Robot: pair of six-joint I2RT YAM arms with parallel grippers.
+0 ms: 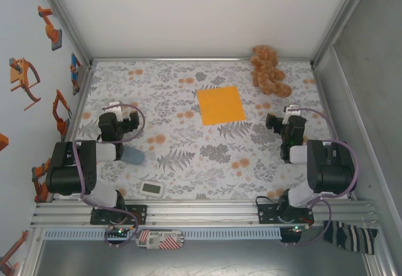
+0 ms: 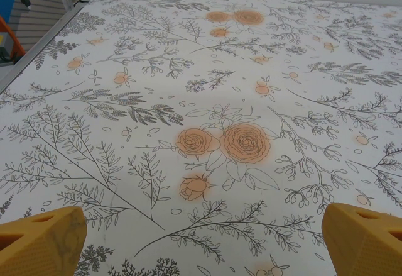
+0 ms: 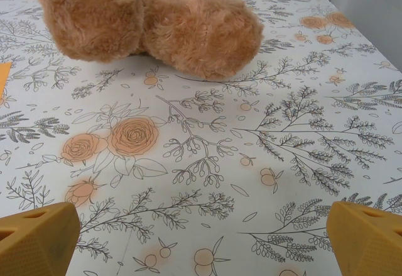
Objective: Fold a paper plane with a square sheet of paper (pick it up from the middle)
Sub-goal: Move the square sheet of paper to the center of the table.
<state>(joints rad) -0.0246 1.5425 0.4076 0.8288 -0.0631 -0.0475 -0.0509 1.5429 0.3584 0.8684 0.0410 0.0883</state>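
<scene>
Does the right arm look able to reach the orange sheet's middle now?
Probably yes: the right gripper is open, the orange paper sheet lies flat to its left across bare floral cloth, and the plush toy sits farther back.

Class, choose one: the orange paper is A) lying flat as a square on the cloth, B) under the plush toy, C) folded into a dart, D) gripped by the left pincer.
A: the square sheet of paper lies flat and unfolded on the floral cloth, nothing touching it.
</scene>
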